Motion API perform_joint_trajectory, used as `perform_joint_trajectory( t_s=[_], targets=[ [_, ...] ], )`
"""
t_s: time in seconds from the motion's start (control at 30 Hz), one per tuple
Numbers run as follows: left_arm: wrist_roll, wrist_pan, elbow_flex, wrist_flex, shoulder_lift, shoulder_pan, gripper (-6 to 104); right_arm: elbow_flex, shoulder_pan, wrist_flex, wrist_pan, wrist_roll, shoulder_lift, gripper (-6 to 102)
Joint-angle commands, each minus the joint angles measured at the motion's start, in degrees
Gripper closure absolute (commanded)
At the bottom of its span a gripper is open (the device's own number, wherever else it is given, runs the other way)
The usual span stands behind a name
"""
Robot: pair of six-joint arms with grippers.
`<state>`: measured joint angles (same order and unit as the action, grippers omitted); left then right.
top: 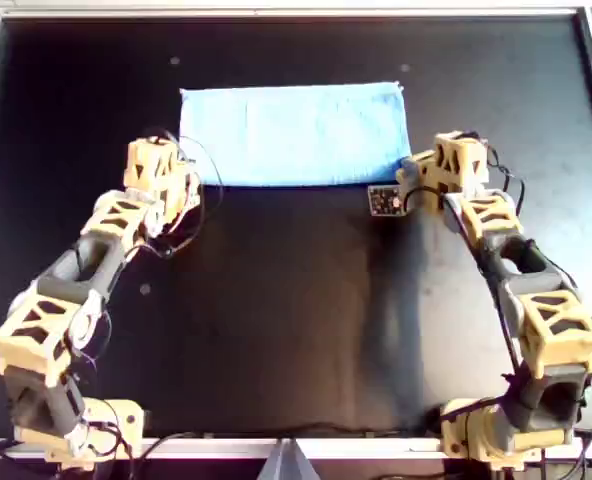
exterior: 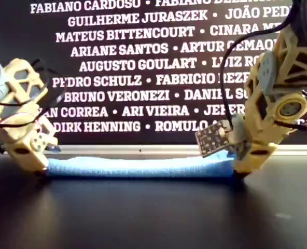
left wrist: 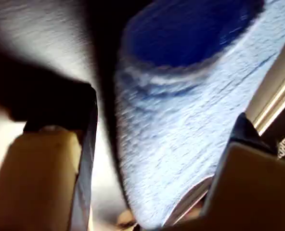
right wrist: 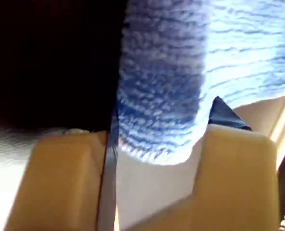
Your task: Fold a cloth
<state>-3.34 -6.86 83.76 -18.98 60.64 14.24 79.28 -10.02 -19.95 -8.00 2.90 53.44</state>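
Cloth [top: 294, 134] lies folded at the far side of dark surface [top: 296, 320]. First gripper [left wrist: 152, 192]: jaws parted around the cloth's edge. Second gripper [right wrist: 152, 159]: jaws astride a cloth fold, grip seemingly loose.

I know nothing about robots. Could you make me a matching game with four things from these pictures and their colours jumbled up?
Things:
1. cloth
2. table top
3. robot arms
4. names on the back wall

Colours:
A. white
B. light blue
C. black
D. pale yellow

Pairs: 1-B, 2-C, 3-D, 4-A
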Motion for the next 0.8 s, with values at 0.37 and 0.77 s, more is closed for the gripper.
perform_joint_trajectory(
  t_s=[0.37,0.77],
  targets=[
    [0.2,0.4,-9.2,0.9,-6.9,0.5,-1,-11.3,-1.5,1.7,0.3,-0.09,-3.9,19],
    [0.3,0.4,-9.2,0.8,-6.9,0.9,13,-11.5,-1.5,1.7,0.3,-0.09,-4.1,39]
  ],
)
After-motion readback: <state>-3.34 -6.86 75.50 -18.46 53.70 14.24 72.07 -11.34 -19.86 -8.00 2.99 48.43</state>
